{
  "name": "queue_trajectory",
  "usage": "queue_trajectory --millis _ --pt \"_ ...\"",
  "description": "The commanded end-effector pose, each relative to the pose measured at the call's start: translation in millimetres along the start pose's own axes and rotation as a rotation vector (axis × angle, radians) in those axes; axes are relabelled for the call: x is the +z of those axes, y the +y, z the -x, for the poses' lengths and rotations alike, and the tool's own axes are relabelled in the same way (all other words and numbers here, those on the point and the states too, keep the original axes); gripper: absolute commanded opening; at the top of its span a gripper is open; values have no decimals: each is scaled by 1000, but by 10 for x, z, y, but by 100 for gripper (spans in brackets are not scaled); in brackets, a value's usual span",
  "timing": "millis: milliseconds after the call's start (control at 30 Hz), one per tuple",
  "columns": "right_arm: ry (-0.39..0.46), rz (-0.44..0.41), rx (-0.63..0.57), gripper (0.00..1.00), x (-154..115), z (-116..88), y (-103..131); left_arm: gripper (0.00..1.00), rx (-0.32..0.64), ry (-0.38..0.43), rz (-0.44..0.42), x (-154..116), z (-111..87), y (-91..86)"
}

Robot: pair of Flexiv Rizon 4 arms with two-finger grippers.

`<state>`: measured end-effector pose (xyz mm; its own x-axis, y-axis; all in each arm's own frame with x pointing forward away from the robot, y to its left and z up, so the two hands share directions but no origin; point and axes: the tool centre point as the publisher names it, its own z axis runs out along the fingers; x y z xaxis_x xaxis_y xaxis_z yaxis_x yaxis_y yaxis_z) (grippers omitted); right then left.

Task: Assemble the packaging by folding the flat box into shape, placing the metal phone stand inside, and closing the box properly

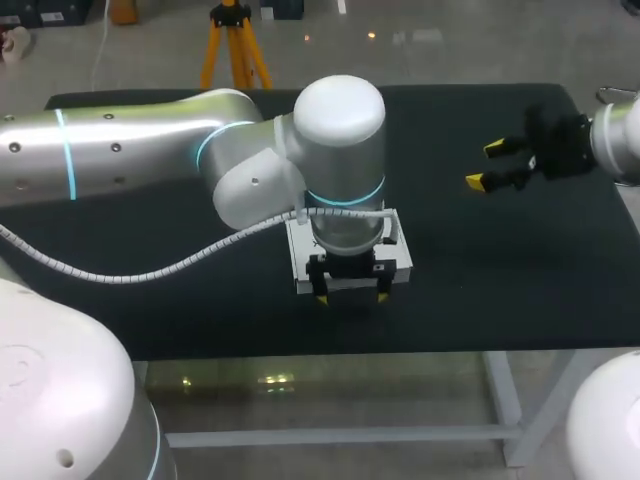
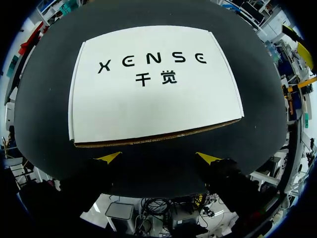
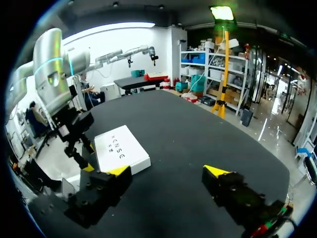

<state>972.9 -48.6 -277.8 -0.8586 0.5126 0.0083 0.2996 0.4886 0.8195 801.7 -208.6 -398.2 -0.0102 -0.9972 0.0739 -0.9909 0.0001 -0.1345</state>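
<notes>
Looming nearest is the silver left arm (image 1: 200, 140), reaching across the black cloth-covered bench (image 1: 500, 290) so that its wrist hangs straight over the white flat cardboard box with dark lettering on its lid (image 2: 153, 94). The left gripper (image 2: 158, 158) points down just off the box's near edge, its yellow tips spread wide and holding nothing. The box sits near the middle of the bench, already folded into shape, lid lying flat with a thin brown seam showing along the near side. No metal phone stand is in sight, so whether it is inside cannot be told. The right gripper (image 1: 485, 165) hangs well apart toward the right side, also wide and empty. To my eye the closing step is in hand: the next move calls for seating that front edge fully, pressing squarely without sliding the box.
</notes>
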Motion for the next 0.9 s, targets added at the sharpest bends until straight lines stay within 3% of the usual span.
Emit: queue_trajectory --millis 33,900 --pt "19 41 -5 100 -12 49 -42 100 -3 -8 10 17 -2 -93" --pt "19 41 -5 100 -12 49 -42 100 -33 -13 21 42 149 -778"
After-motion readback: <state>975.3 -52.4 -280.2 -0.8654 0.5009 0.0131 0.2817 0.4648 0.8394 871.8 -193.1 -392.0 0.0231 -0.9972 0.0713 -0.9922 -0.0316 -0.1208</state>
